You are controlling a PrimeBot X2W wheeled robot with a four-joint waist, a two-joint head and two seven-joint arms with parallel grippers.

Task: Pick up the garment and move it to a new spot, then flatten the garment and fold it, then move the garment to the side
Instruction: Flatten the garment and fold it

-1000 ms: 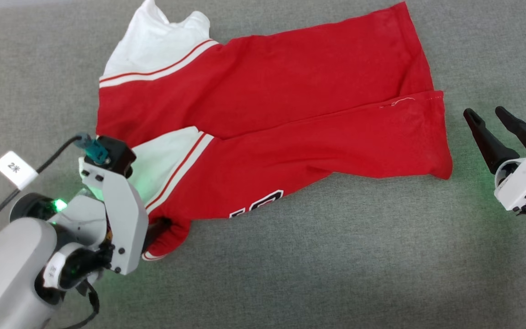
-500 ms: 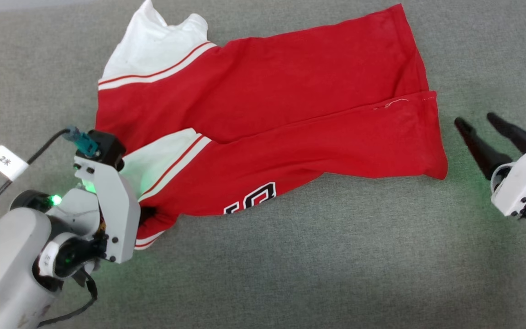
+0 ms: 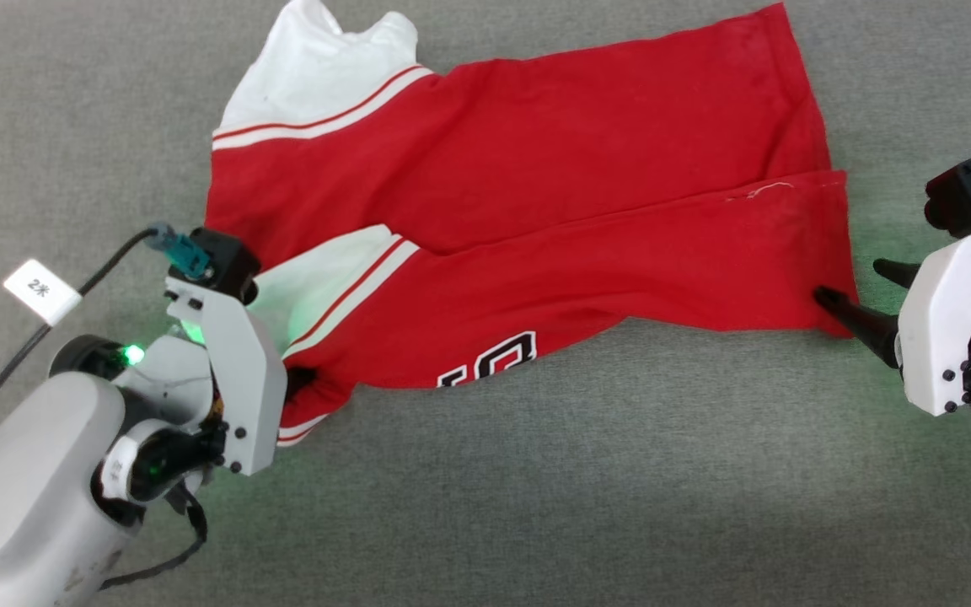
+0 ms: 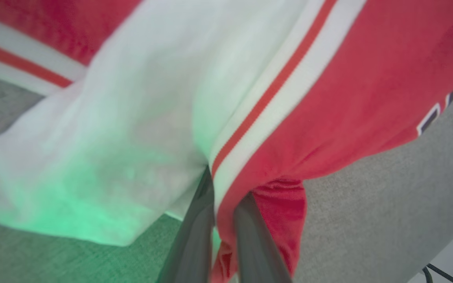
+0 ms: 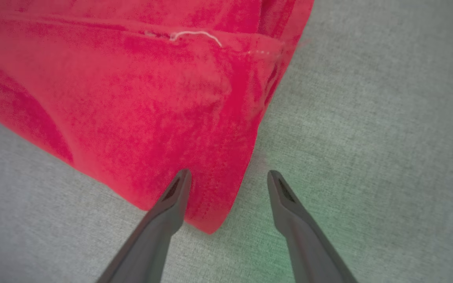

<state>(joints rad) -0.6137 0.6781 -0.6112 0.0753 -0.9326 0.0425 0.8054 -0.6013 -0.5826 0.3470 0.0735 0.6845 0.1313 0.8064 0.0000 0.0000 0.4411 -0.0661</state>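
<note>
Garment (image 4: 226,98) (striped trim) between tight jaws

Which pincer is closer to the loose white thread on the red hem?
Right. The right pincer is open at the garment corner near the thread; the left pincer is shut on the opposite, sleeved end.

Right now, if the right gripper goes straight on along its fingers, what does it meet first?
The garment: the open right gripper straddles its red hem corner, one finger at the cloth, the other over the grey surface. Height above the cloth is unclear.
</note>
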